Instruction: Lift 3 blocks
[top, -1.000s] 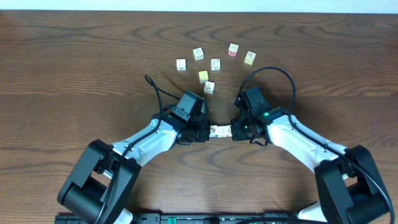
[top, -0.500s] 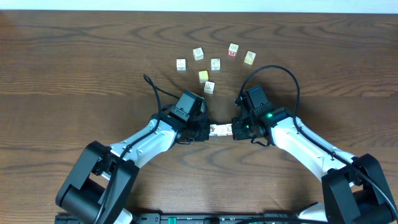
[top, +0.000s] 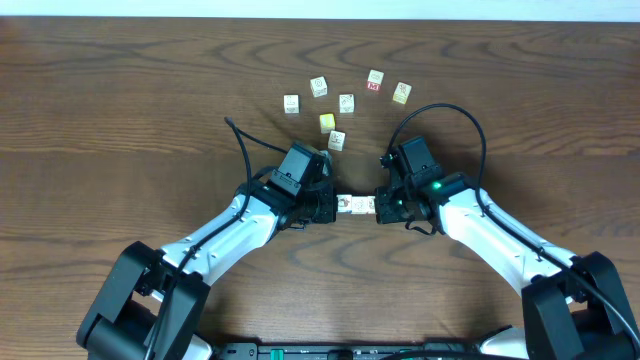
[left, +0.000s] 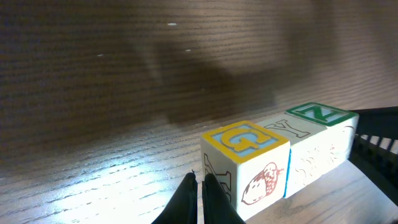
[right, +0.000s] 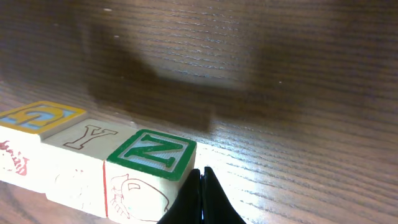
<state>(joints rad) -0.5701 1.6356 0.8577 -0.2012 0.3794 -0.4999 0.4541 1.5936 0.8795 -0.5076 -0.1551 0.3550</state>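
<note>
Three small, square-edged wooden blocks (top: 355, 206) form a straight end-to-end row between the two arms, near the middle of the dark, grained desk (top: 120, 100). Their pale faces carry printed letters: a yellow G on blue framed in yellow, an outlined Y and a green N on white. The left gripper (top: 332, 206), fingers pressed together, butts against the G end. The right gripper (top: 378, 206), likewise closed, presses the N end. Whether the row clears the wood I cannot tell. Loose cubes (top: 346, 102) lie scattered beyond.

Probably a robotics lab bench: a bare wood-grain table (top: 120, 90), two black-and-white arms (top: 240, 222) trailing loose black cables (top: 440, 107), and small toy cubes (top: 346, 102) scattered just beyond the left gripper (top: 332, 207) and right gripper (top: 378, 207).
</note>
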